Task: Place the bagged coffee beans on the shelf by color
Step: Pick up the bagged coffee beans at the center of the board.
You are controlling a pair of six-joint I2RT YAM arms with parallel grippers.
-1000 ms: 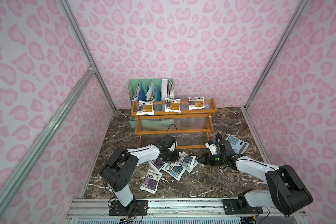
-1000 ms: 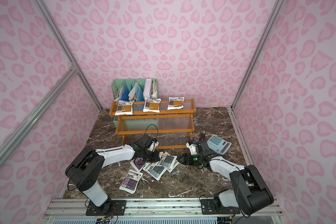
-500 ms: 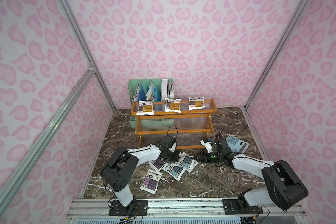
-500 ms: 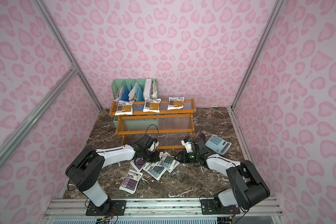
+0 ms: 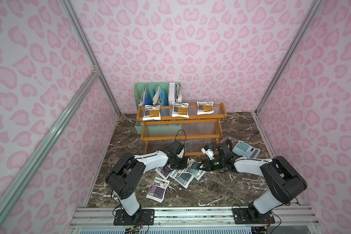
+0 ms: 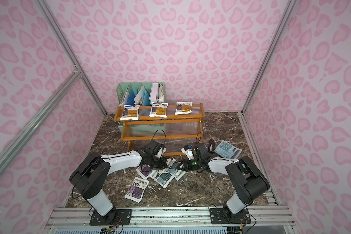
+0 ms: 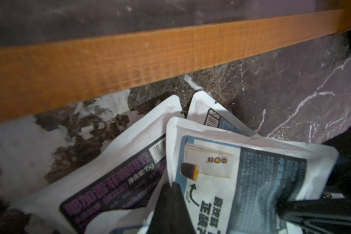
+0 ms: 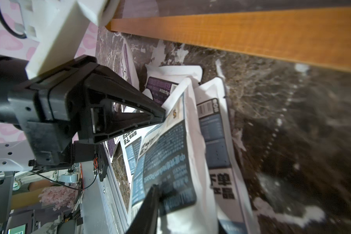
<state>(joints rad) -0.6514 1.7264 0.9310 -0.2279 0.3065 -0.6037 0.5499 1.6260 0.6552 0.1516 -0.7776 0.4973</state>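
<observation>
Three orange bagged coffee beans (image 5: 180, 109) lie on the top tier of the shelf (image 5: 180, 138). Blue-grey and purple pouches are heaped on the floor in front of it (image 6: 162, 178). My left gripper (image 7: 173, 186) is shut on one edge of a blue-grey pouch (image 7: 241, 172), which lies over a purple pouch (image 7: 109, 182). My right gripper (image 8: 156, 188) is open around the opposite end of that same blue-grey pouch (image 8: 166, 162); the right wrist view shows its jaws around the far end. In both top views the two grippers (image 5: 179, 165) (image 5: 202, 166) meet over the heap.
One purple pouch (image 5: 158, 189) lies apart, nearer the front rail. A grey calculator (image 5: 245, 149) sits to the right of the shelf's foot. A mint-green file holder (image 5: 158, 95) stands behind the shelf. The shelf's lowest bar (image 7: 130, 60) runs close behind the heap.
My right gripper has moved left from beside the calculator to the heap and is still open around the blue-grey pouch. The left arm has stayed where it was, still shut.
</observation>
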